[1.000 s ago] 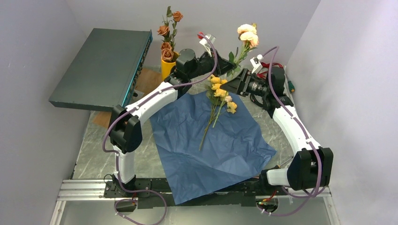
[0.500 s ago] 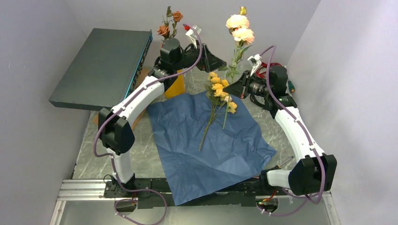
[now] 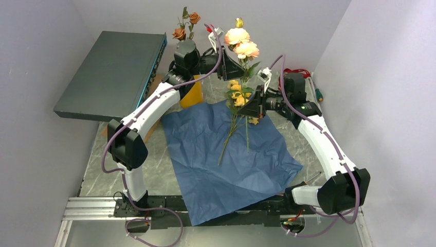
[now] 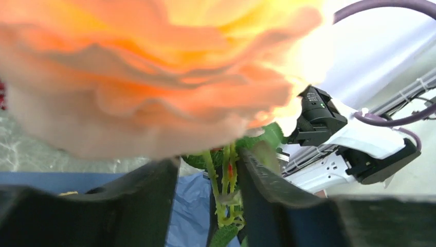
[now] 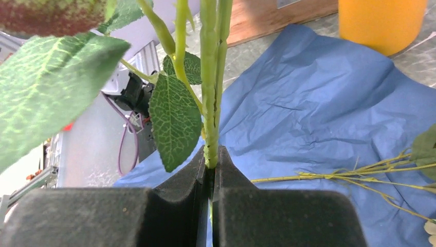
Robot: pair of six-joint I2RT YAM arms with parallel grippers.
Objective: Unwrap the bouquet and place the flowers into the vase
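dark box (image 3: 110, 72): flat slab with a teal edge, over the far left corner of the tabletop (image 3: 103, 164). Not my concern, just sitting there.
vase (image 3: 194, 95): orange-yellow, upright near the far edge, left of the middle. My left arm covers most of it from the top camera.
brown-orange roses (image 3: 179, 34): already in the vase, heads poking up above my left arm.
left claw (image 4: 205, 175): up in the air just right of the vase, with the jaws apart. On my wrist camera the green stems run through the gap between the fingers, and a huge peach bloom fills the top of the view. Not squeezing anything as far as I can see.
blue paper (image 3: 231, 159): unwrapped and spread flat, crinkled, from the middle of the tabletop down to the near edge.
yellow roses (image 3: 237, 99): lying on the far part of the paper, with the thin stems pointing toward the near edge.
peach roses (image 3: 241, 43): standing upright in the air above the yellow ones, between my two claws, blooms on top.
right claw (image 5: 211, 157): clamped tight on the stems of the peach roses, low down, below a couple of leaves.
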